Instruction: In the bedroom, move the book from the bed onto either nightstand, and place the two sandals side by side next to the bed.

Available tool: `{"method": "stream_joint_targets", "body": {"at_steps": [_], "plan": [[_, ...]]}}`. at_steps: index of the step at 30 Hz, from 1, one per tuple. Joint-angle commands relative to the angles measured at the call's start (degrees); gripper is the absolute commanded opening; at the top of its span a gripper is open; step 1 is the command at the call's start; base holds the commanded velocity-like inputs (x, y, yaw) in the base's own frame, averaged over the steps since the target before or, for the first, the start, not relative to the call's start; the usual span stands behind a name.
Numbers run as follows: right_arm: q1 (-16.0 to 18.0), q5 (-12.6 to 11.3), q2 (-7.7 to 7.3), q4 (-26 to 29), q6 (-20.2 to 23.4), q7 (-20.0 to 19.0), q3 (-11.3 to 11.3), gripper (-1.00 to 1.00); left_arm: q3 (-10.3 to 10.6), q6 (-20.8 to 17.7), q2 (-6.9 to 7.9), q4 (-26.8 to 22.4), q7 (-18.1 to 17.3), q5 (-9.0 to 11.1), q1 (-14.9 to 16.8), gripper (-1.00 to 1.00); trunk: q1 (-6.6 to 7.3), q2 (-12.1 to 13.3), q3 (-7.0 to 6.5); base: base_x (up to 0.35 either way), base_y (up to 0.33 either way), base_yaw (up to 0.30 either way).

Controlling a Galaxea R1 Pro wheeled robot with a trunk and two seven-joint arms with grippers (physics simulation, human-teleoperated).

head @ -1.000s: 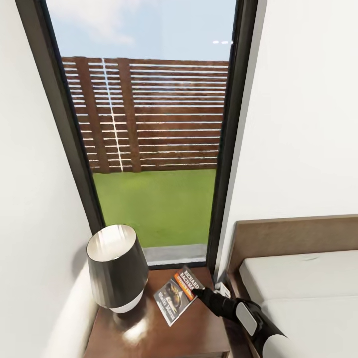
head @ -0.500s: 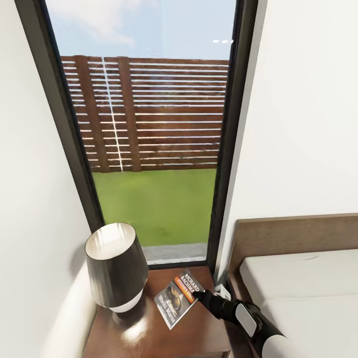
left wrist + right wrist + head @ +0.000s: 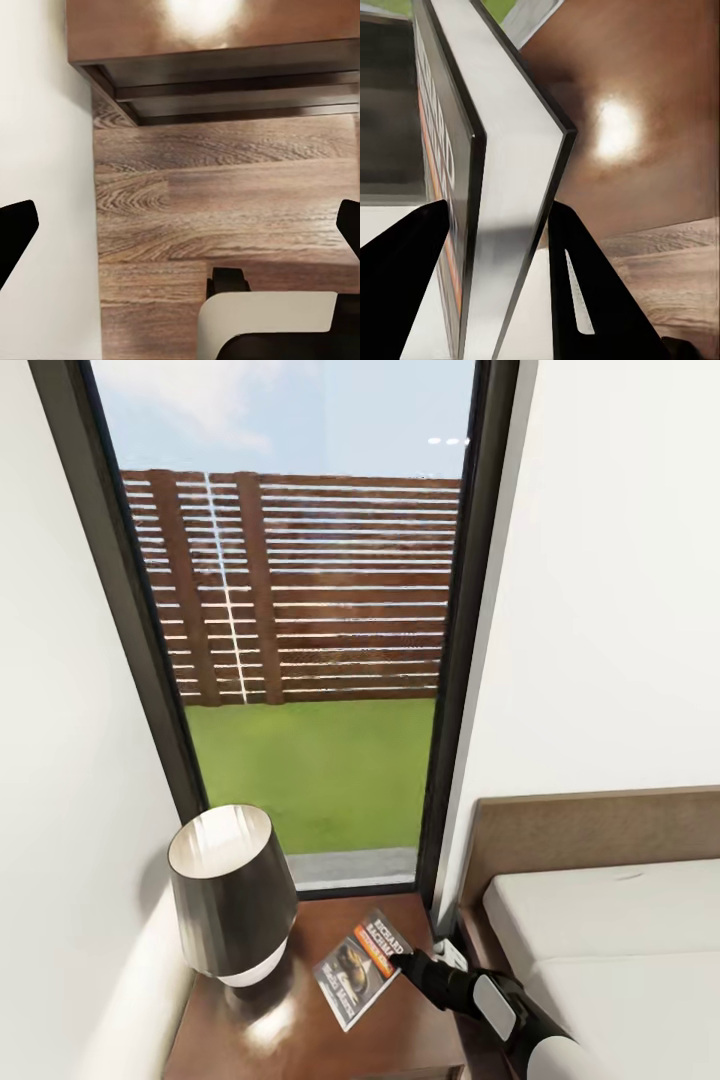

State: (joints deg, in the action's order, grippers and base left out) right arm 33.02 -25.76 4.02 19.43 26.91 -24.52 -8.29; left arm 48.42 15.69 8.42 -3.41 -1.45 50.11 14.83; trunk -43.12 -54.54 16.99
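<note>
The book (image 3: 360, 965), dark with an orange band, lies tilted over the top of the dark brown nightstand (image 3: 300, 1030), right of the lamp. My right gripper (image 3: 405, 960) is shut on its right edge. In the right wrist view the book (image 3: 502, 187) stands edge-on between the two black fingers (image 3: 405, 285), with the glossy nightstand top (image 3: 660, 90) behind it. I cannot tell whether the book touches the top. My left gripper (image 3: 180, 232) hangs open over the wood floor in front of the nightstand (image 3: 225, 22). The bed (image 3: 620, 950) is at the right. The sandals are out of view.
A black-shaded lamp (image 3: 228, 895) takes up the left half of the nightstand top. A tall dark-framed window (image 3: 300, 610) stands behind it, with white walls on both sides. The bed's brown headboard (image 3: 590, 830) stands against the right wall. Plank floor (image 3: 225, 195) lies before the nightstand.
The right gripper and the book have sunk a little lower and nearer over the nightstand top. The view has shifted slightly.
</note>
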Motion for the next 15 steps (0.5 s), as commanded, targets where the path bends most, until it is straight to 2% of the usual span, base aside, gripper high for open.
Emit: {"method": "stream_joint_targets", "body": {"at_steps": [1,15], "plan": [[0.03,-0.42,0.06,0.05,0.51,0.49,-0.41,-1.00,0.44,0.13,0.02,-0.02,-0.17,0.60,0.03,1.00,-0.23,-0.47,0.26,0.000,0.000,0.000],[0.03,-0.67,0.20,0.14,0.18,2.69,-0.66,-1.00,0.51,0.26,0.06,-0.01,-0.30,0.60,0.03,1.00,-3.31,-6.08,2.77,0.000,0.000,0.000]]}}
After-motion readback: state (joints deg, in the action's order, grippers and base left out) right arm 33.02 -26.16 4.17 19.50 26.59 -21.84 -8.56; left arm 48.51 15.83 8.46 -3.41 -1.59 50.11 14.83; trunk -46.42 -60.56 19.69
